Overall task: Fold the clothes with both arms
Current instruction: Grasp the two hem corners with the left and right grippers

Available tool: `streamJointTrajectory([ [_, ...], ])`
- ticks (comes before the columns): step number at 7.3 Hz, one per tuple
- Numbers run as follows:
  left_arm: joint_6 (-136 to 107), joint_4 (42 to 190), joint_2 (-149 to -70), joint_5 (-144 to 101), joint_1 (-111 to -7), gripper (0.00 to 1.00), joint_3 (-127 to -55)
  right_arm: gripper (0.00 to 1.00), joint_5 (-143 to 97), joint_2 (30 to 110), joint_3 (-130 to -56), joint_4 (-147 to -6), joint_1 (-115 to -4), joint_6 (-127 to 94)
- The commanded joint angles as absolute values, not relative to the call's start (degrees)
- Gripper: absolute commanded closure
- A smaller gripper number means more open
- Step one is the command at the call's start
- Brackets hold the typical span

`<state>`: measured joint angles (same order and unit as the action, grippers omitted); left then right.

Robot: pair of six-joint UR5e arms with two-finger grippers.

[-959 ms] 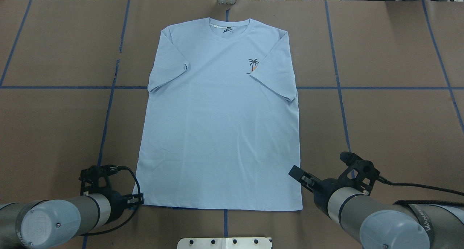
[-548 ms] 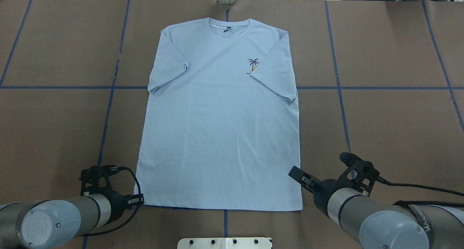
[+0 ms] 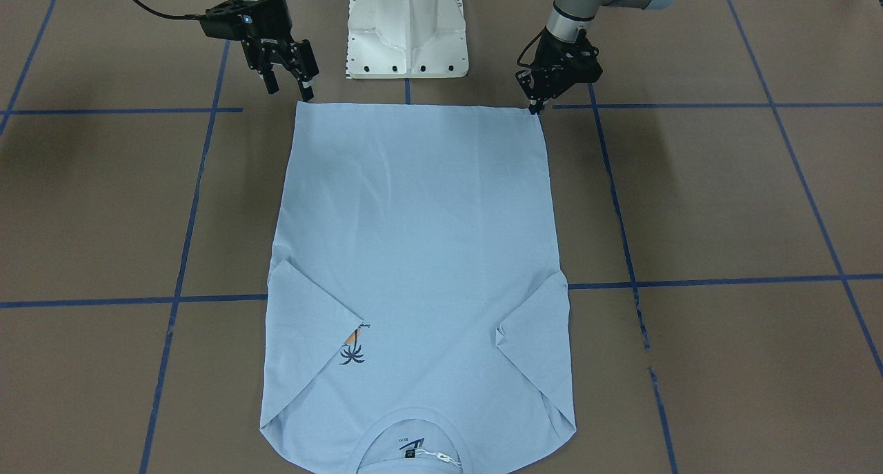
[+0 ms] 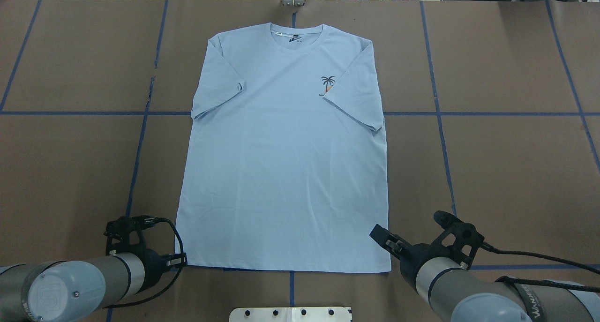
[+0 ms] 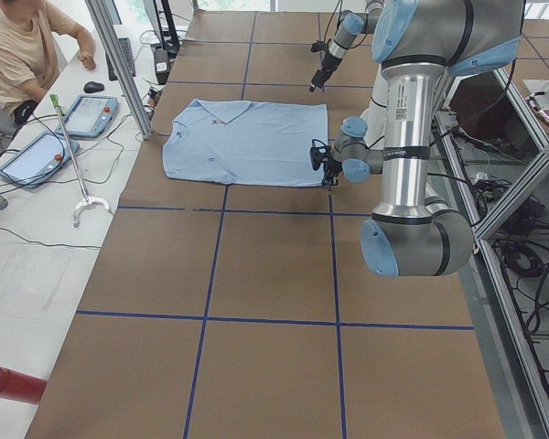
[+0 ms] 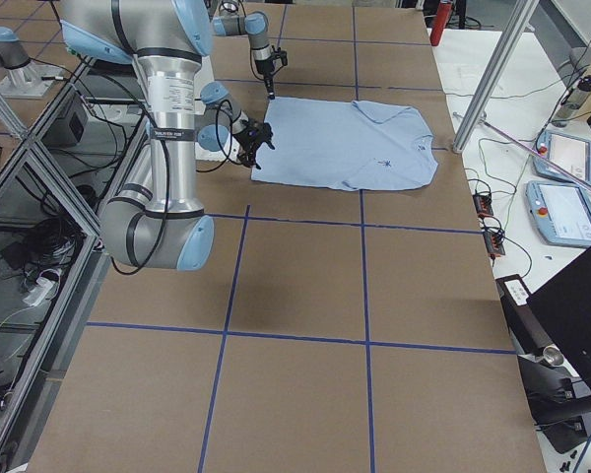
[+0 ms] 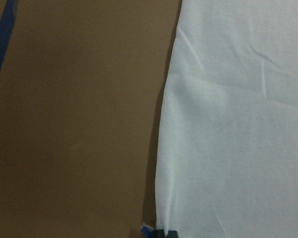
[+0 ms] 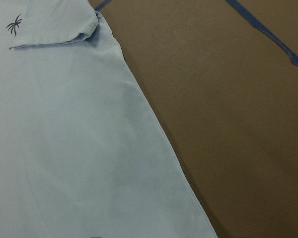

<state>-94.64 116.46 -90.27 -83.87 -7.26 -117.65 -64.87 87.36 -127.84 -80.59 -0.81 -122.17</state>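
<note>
Blue T-shirt [image 3: 414,219] flat; only front view shows right tool [image 3: 290,91] spread; left tool [image 3: 535,108] at hem corner, grip unclear.

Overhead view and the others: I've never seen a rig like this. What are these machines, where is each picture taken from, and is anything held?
Two jointed robot arms stand at a brown table, each ending in a two-finger hand. One camera looks down from behind the robot, one faces it from across the table, two watch from the table's ends, and one sits on each wrist. A light blue T-shirt lies flat, sleeves folded in. The left hand is at one hem corner; whether it pinches the cloth, I cannot tell. The right hand is open near the other corner, holding nothing.
</note>
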Motion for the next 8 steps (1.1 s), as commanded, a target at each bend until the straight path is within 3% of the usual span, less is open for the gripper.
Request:
streamJointTrajectory([
  [1,-94.6,116.5,-91.0,-84.0,-7.3,1.0,-118.0,0.25,-62.3,84.2,-126.6,-87.1,3.1,-127.3],
  [5,-94.7,116.6,-92.6,-84.2,-7.3,1.0,-118.3,0.39,-61.2,83.1,-122.4,-92.2,7.0,-127.6],
  [8,-94.7,116.7,-92.6,-84.1,-7.3,1.0,-118.5,0.44,-61.1,83.1,-120.6,-92.1,7.1,-127.6],
])
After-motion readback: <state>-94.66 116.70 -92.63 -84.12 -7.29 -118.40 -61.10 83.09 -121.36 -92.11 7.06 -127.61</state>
